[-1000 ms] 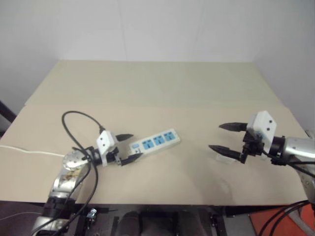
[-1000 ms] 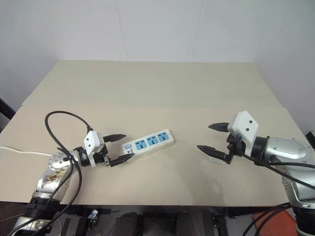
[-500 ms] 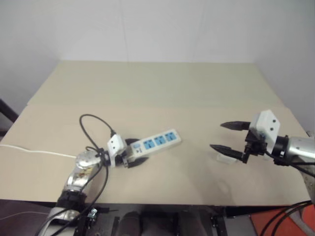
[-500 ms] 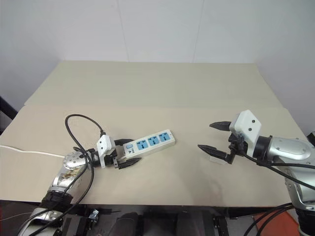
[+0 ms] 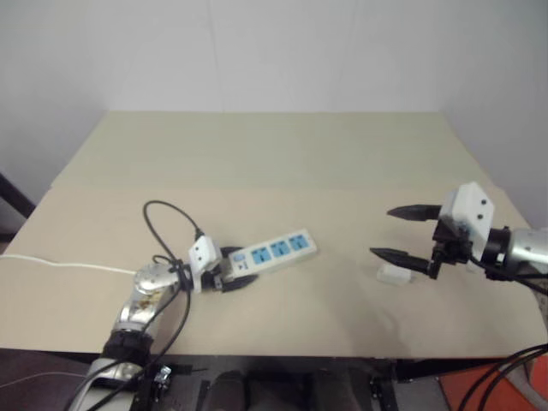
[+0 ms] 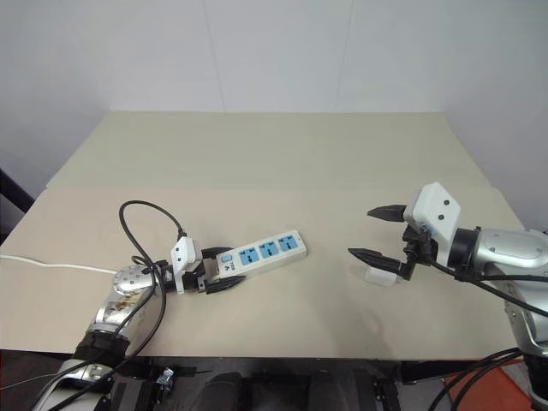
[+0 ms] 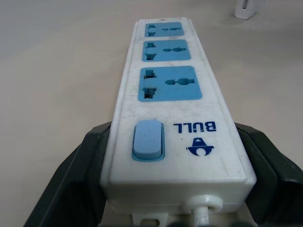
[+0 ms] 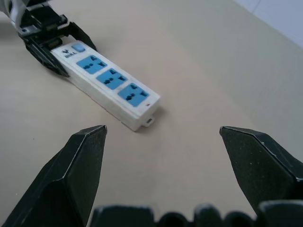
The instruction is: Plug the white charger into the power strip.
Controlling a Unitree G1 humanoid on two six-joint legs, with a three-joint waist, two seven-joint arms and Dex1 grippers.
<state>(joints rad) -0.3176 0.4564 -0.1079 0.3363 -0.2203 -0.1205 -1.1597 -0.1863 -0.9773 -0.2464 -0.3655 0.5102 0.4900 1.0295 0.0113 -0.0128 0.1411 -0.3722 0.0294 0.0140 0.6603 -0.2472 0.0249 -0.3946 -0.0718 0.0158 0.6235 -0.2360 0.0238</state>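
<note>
The switch end of the power strip (image 5: 267, 253) is being gripped from both sides by the left gripper (image 5: 233, 271), whose two black fingers (image 7: 78, 175) are being pressed against the strip's long edges at the near left part of the tan table (image 5: 282, 163). The strip is being kept flat on the table, with its bluish switch (image 7: 148, 140) nearest that gripper and its three blue socket faces (image 7: 167, 83) being pointed away toward the table's right side. A thin white cord (image 5: 60, 264) is being trailed from the strip's near end toward the table's left edge, beside a looped black cable (image 5: 163, 224) on the left arm. Well to the right of the strip, the white charger (image 5: 394, 274) is being left lying on the table. Just above and beside the charger, the right gripper (image 5: 404, 233) is being held wide apart, with nothing between its fingers (image 8: 78, 161), pointing back toward the strip.
</note>
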